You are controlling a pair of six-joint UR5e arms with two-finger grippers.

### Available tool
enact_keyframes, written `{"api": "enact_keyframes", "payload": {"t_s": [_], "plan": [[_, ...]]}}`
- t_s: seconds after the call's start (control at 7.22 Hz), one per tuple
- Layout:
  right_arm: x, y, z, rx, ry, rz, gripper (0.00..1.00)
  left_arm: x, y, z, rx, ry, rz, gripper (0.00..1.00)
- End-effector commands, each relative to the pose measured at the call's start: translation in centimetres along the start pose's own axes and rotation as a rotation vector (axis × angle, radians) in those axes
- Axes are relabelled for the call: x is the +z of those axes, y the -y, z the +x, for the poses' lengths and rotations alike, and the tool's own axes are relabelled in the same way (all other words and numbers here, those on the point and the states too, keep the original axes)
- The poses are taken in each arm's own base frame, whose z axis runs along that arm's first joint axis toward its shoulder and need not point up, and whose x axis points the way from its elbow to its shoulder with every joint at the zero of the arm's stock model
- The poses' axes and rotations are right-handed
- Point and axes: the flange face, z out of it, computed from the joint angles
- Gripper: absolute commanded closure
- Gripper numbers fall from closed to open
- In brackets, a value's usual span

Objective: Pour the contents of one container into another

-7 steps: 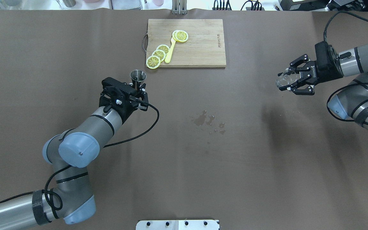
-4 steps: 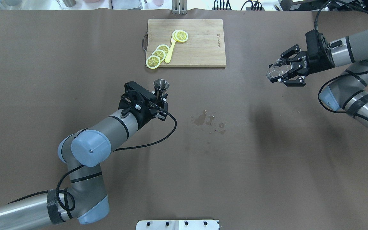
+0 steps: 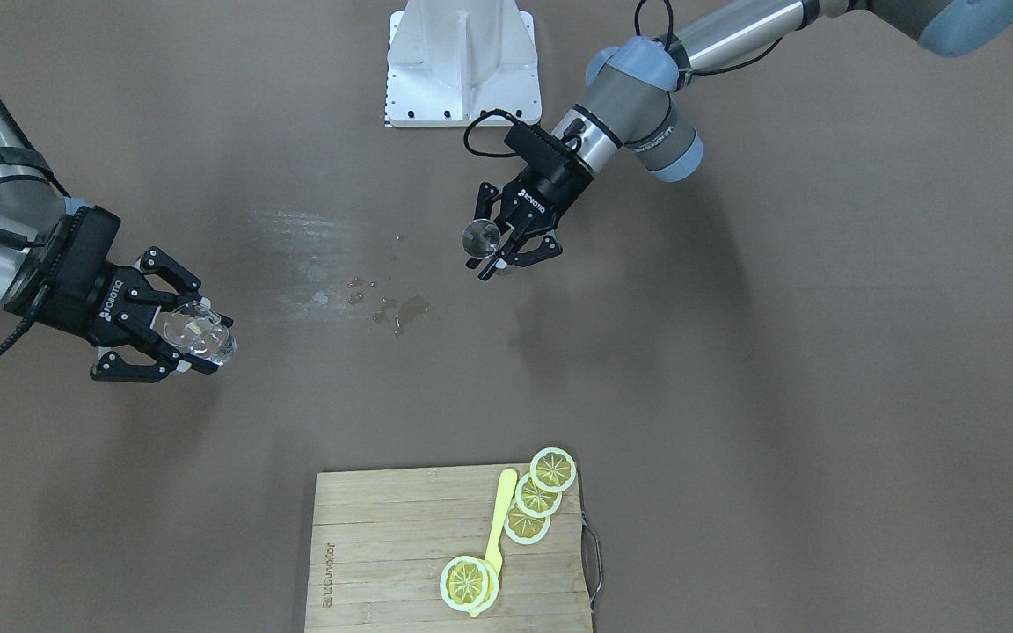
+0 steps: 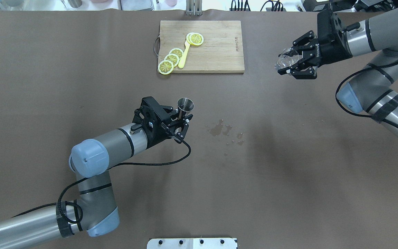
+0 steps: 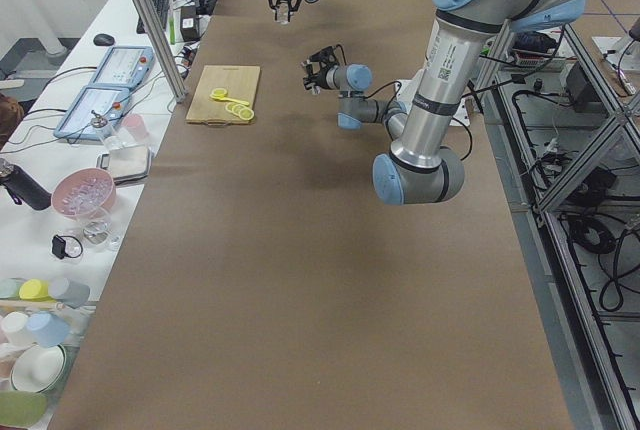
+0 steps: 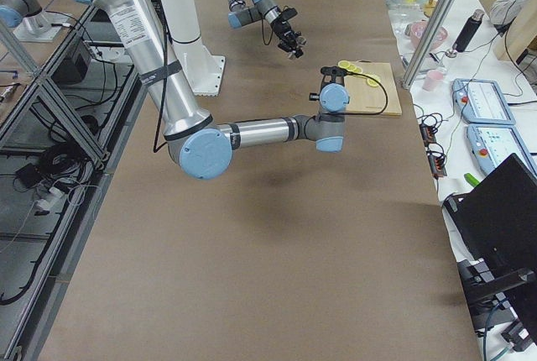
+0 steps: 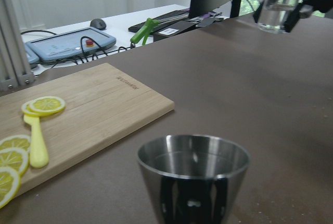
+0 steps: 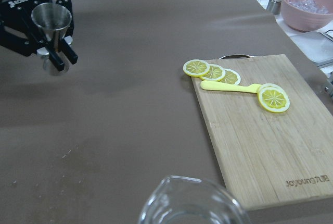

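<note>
The steel hourglass jigger (image 4: 185,107) is held upright above the table's middle, my left gripper (image 4: 182,121) shut on its waist; its dark bowl fills the bottom of the left wrist view (image 7: 193,174). The front view shows the jigger (image 3: 479,237) in the same gripper (image 3: 506,253). The clear glass cup (image 4: 285,58), with some clear liquid in it, is carried in the air at the far right by my right gripper (image 4: 291,65), which is shut on it. That cup (image 3: 199,336) shows upright in the front view, and its rim (image 8: 192,203) in the right wrist view.
A wooden cutting board (image 4: 216,48) with lemon slices (image 4: 172,58) and a yellow utensil (image 4: 184,53) lies at the far middle of the table. Small wet spill marks (image 4: 225,130) lie on the brown table cover between the two grippers.
My left gripper carried the jigger to the right and nearer, toward the table's middle. My right gripper lifted the glass cup farther back and slightly left. Both stayed shut.
</note>
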Motion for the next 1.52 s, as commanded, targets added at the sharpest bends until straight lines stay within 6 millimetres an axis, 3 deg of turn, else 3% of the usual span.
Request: {"api": "enact_keyframes", "payload": {"t_s": [0.0, 0.28, 0.42, 0.69, 1.39], "plan": [[0.5, 3.7, -1.4, 0.020, -0.073, -0.036, 1.00, -0.8, 0.3, 0.3, 0.072, -0.046, 0.045, 1.00], [1.1, 4.9, -2.8, 0.034, -0.146, -0.064, 1.00, -2.3, -0.7, 2.0, 0.033, -0.135, 0.167, 1.00], [1.9, 4.8, -3.5, 0.037, -0.180, -0.075, 1.00, -1.8, -2.3, 1.9, 0.043, -0.152, 0.132, 1.00], [3.7, 5.5, -4.2, 0.009, -0.172, -0.120, 1.00, -1.5, -3.5, 2.7, 0.046, -0.195, 0.110, 1.00], [4.1, 8.5, -4.5, 0.043, -0.138, -0.184, 1.00, -2.5, -2.6, 2.9, 0.038, -0.239, 0.165, 1.00]]}}
